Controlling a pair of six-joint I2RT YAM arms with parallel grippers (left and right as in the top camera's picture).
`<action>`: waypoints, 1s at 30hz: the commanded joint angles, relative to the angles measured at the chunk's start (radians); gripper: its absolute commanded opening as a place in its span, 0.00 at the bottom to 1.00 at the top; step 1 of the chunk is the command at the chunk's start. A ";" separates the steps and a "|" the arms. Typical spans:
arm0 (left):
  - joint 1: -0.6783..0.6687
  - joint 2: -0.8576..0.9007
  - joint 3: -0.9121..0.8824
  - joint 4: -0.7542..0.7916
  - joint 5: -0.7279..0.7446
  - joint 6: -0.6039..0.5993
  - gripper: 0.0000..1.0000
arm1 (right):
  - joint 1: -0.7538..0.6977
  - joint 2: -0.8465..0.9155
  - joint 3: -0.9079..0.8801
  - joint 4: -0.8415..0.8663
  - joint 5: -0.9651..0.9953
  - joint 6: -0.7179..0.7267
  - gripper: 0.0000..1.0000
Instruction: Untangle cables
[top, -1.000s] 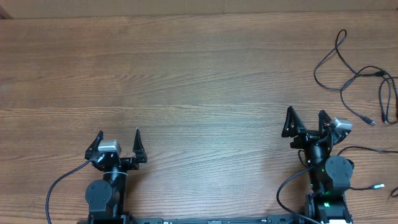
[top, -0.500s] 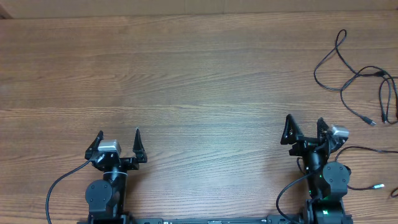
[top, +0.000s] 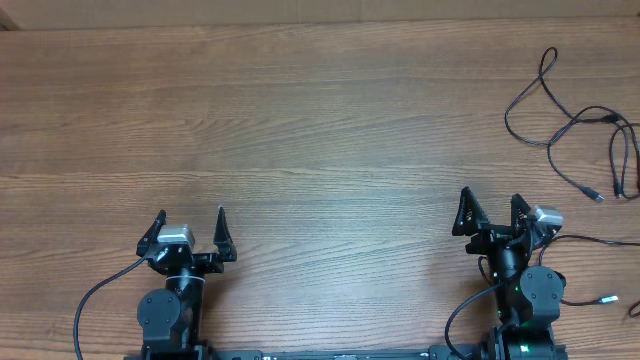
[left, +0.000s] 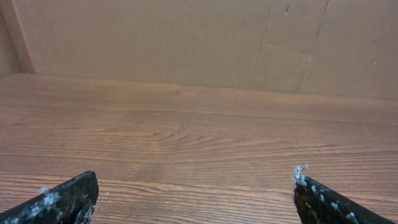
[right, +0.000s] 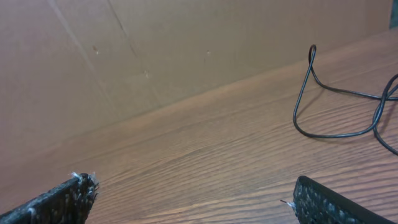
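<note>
The cables lie in loose loops at the far right of the table, some close beside the right arm. They look thin, light and limp, and would likely slide and trail, so pinch beside a plug. The left gripper and right gripper gape, both empty.

We find the cables spread on the table at its far right side, ahead of the right gripper and to its right. The left gripper sits near the front edge, well apart from them. A wall stands behind the table.
</note>
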 joint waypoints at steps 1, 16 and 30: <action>0.008 -0.009 -0.004 -0.001 -0.010 -0.011 0.99 | -0.002 -0.028 -0.010 -0.011 0.013 -0.002 1.00; 0.008 -0.009 -0.004 -0.002 -0.010 -0.011 1.00 | -0.002 -0.277 -0.010 -0.201 -0.038 -0.214 1.00; 0.008 -0.009 -0.004 -0.001 -0.010 -0.011 0.99 | -0.002 -0.277 -0.010 -0.200 -0.040 -0.214 1.00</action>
